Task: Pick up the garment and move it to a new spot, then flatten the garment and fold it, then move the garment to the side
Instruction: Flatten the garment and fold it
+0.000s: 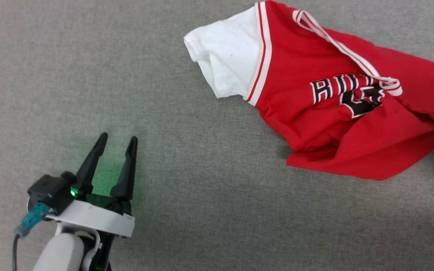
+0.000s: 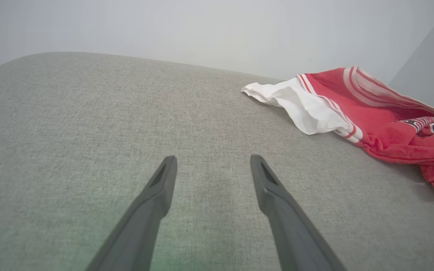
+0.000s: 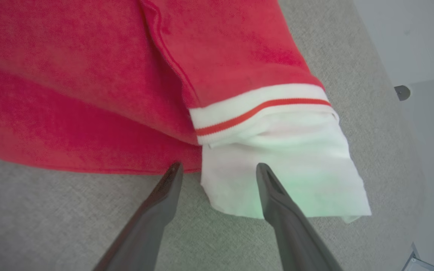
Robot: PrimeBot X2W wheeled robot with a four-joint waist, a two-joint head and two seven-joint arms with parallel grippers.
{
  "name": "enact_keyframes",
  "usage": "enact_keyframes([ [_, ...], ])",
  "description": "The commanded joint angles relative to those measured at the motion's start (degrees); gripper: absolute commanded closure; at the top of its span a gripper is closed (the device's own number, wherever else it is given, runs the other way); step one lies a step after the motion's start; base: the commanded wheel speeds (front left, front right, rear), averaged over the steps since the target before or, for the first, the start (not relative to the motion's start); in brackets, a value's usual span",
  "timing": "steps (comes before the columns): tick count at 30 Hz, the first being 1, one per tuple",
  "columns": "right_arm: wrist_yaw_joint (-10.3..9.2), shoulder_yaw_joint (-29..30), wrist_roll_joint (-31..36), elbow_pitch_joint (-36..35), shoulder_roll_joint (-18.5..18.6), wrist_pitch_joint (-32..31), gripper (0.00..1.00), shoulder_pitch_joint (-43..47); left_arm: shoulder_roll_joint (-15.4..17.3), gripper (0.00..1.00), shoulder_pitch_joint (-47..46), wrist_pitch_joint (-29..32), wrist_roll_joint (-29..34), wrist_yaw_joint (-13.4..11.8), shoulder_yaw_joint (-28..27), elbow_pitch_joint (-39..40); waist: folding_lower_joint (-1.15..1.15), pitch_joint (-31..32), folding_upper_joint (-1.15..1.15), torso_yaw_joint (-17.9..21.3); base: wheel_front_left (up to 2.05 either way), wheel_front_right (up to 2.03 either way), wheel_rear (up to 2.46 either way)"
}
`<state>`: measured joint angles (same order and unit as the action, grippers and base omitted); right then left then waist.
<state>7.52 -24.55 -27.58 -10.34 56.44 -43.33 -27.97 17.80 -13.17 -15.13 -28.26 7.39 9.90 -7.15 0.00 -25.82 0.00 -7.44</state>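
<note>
Fingers [image 2: 156, 195] spread on left gripper [image 1: 119, 136] and right gripper [image 3: 217, 165]; I judge the limp, light red jersey T-shirt [image 1: 296, 75] best pinched at its white sleeve [image 3: 296, 177].

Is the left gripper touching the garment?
No: the left gripper stands open over the bare grey surface, apart from the garment.

A: What's the big flat thing underneath?
B: A grey woven surface [image 1: 209, 218], finely flecked, with a faint green tint on one patch.
A: And behind it?
B: A plain pale wall [image 2: 202, 26]. In the right wrist view, a small grey fitting [image 3: 402, 92] shows beyond the surface's edge; I can't tell what it is.
</note>
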Motion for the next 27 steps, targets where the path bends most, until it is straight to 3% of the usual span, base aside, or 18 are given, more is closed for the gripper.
enact_keyframes([
  [1, -0.06, -1.19, 1.17, 0.59, -0.50, 0.38, 0.00, -1.02, 0.24, 0.00, -0.96, 0.03, -0.45, 0.17, -0.09, 0.25, 0.00, -1.60, 0.00, -0.63, 0.00, 0.00, 0.00],
  [3, -0.06, -2.00, 1.79, 1.41, -1.00, 0.56, 0.00, -1.88, 0.34, 0.00, -1.25, 0.03, -0.60, 0.17, -0.07, 0.33, 0.00, -2.18, 0.00, -0.73, 0.00, 0.00, 0.00],
  [4, -0.06, -2.57, 1.95, 1.82, -1.13, 0.51, 0.26, -1.90, 0.42, 0.00, -1.45, 0.03, -0.68, 0.17, -0.03, 0.32, 0.00, -2.40, 0.00, -0.77, 0.00, 0.00, 0.00],
  [6, -0.06, -3.19, 2.15, 2.68, -1.72, 0.65, 0.93, -2.14, 0.53, 0.00, -1.73, 0.03, -0.88, 0.17, -0.05, 0.30, 0.00, -2.67, 0.00, -0.73, 0.00, 0.00, 0.00],
  [7, -0.05, -2.97, 2.25, 3.03, -2.11, 0.85, 1.00, -2.40, 0.55, 0.00, -1.81, 0.03, -0.92, 0.17, -0.06, 0.28, 0.00, -2.74, 0.00, -0.68, 0.00, 0.00, 0.00],
  [14, -0.06, 2.94, 2.63, 3.52, -4.53, 2.74, 1.00, -2.04, 0.71, 0.00, -1.13, 0.03, -0.75, 0.17, -0.43, -0.20, 0.00, -2.18, 0.00, 0.14, 0.00, 0.00, 0.00],
  [23, -0.06, 9.03, 1.68, -0.72, -4.35, 0.46, 1.00, -0.87, 0.88, 0.00, -1.08, 0.03, -0.63, 0.17, -0.62, 0.08, 0.00, -1.87, 0.00, 0.85, 0.00, 0.00, 0.00],
  [27, -0.06, 14.85, 1.70, -0.07, -8.85, 0.44, 1.00, -2.11, 0.79, 0.00, -1.07, 0.03, -0.60, 0.17, -0.54, 0.17, 0.00, -2.01, 0.00, 1.09, 0.00, 0.00, 0.00],
])
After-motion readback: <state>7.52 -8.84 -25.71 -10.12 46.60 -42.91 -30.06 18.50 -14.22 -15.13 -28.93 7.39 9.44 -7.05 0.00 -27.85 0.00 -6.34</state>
